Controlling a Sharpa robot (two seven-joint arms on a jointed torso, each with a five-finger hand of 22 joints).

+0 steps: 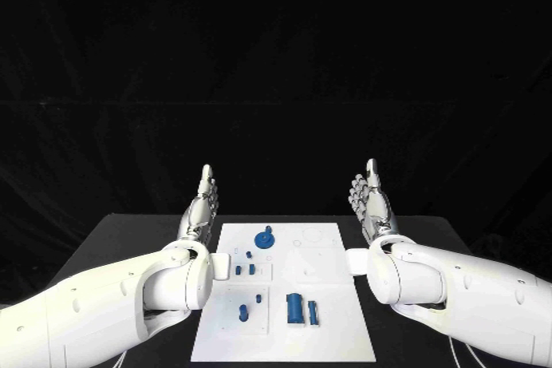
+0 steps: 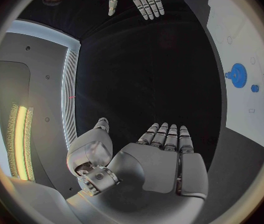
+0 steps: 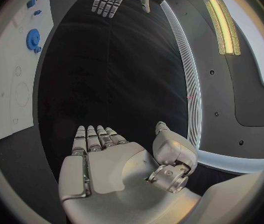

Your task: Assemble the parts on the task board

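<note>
- Forearms in white casing cover the lower corners of the head view, and the left one overlaps the left edge of the flat white rectangular task board, hiding whatever lies along that side.
- Two silver many-fingered hands are raised above the far end of the black table: the left hand left of centre, the right hand right of centre, both with straight, extended fingers and nothing held.
- Small blue parts on the board are hard to count exactly from the head view: one round blue gear-like disc near the board's far end, a few tiny blue pegs at mid-board, a blue oblong piece lower left, and a dark blue cylinder with a slim blue bar just beside it, lower centre.
- Faint round outlines on the board's upper right are too pale to tell apart.
- Left wrist view adds the left hand's palm side, flat and empty, plus the right hand far off at the frame's top and the gear with three blue bits at the right rim.
- Right wrist view gives the right hand's flat, empty palm, with the gear at upper left.
</note>
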